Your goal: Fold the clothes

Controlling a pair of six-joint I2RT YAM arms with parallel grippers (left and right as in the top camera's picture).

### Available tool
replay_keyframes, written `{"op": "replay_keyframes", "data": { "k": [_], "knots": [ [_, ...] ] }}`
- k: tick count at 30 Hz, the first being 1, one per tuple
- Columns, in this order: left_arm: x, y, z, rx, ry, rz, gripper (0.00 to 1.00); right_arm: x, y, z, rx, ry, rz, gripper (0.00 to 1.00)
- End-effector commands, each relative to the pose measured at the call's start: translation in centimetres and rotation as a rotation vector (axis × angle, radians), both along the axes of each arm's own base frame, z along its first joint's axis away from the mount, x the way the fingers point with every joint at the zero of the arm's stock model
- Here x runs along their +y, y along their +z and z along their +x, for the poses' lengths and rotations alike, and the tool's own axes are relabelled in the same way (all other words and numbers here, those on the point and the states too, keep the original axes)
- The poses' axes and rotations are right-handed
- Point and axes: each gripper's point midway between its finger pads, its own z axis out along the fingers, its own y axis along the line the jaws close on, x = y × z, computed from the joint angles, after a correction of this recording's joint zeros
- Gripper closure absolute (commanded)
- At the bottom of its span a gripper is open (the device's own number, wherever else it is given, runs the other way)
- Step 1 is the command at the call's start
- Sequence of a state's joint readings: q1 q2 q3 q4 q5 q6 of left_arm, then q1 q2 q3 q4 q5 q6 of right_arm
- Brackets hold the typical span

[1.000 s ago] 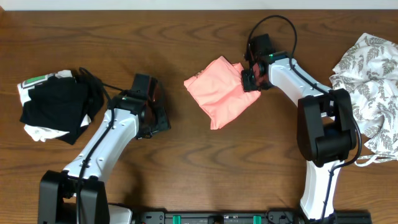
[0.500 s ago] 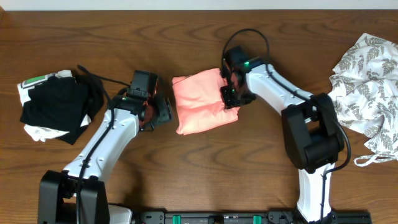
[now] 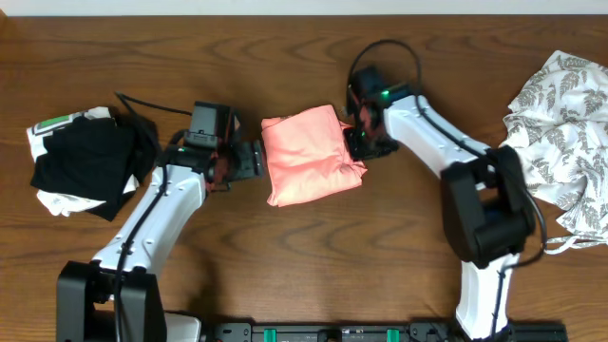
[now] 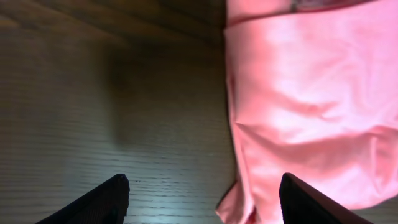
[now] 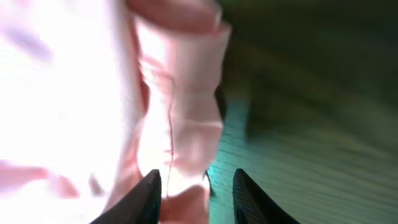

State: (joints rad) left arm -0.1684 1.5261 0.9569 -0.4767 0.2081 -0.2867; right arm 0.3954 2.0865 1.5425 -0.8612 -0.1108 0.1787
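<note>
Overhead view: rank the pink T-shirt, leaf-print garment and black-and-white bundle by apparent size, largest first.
1. Leaf-print garment: clearly the largest, even though the frame's right edge cuts it off.
2-3. Black-and-white bundle and pink T-shirt: they look about alike. The bundle is perhaps slightly wider, but it is too close to rank.

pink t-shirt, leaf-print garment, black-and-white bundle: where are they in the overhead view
pink T-shirt (image 3: pixel 306 157): overhead view, centre of the folded fabric
leaf-print garment (image 3: pixel 565 123): overhead view, middle of its printed cloth
black-and-white bundle (image 3: pixel 85 161): overhead view, black top layer
</note>
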Motion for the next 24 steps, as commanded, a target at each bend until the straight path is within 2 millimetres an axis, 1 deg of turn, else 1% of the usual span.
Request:
{"op": "replay_keyframes", "data": {
  "k": [1,3,5,7,11,13,14,17,20,22,24],
  "knots": [
    [0.7,-0.3,-0.3,0.016,0.000,0.003,0.22,0.3,5.1,1.5,-0.134,0.000,0.054,0.60],
    [0.8,-0.4,-0.4,0.019,0.002,0.003,0.22,1.3,5.8,1.4,-0.150,0.049,0.091,0.56],
    [0.7,-0.4,-0.4,0.019,0.002,0.003,0.22,2.2,5.9,1.1,-0.143,0.085,0.119,0.53],
    [0.8,-0.4,-0.4,0.019,0.002,0.003,0.22,2.6,5.4,0.7,-0.130,0.097,0.117,0.46],
    [0.8,-0.4,-0.5,0.023,0.002,0.003,0.22,3.1,4.4,0.5,-0.111,0.107,0.111,0.43],
    [0.8,-0.5,-0.6,0.028,0.002,0.004,0.22,2.9,3.8,0.4,-0.095,0.104,0.096,0.43],
    [0.8,-0.5,-0.7,0.032,0.002,0.005,0.22,2.4,3.4,0.4,-0.090,0.096,0.075,0.41],
    [0.8,-0.6,-0.9,0.043,0.002,0.007,0.22,0.9,2.4,0.8,-0.073,0.036,0.031,0.31],
    [0.9,-0.6,-1.0,0.046,0.002,0.007,0.22,0.3,1.7,0.9,-0.046,0.020,0.045,0.25],
    [0.9,-0.6,-1.0,0.045,0.002,0.007,0.22,0.4,1.4,0.6,-0.021,0.020,0.065,0.22],
    [0.9,-0.7,-1.0,0.048,0.003,0.008,0.22,0.8,1.0,0.2,0.008,0.023,0.100,0.21]
  ]
}}
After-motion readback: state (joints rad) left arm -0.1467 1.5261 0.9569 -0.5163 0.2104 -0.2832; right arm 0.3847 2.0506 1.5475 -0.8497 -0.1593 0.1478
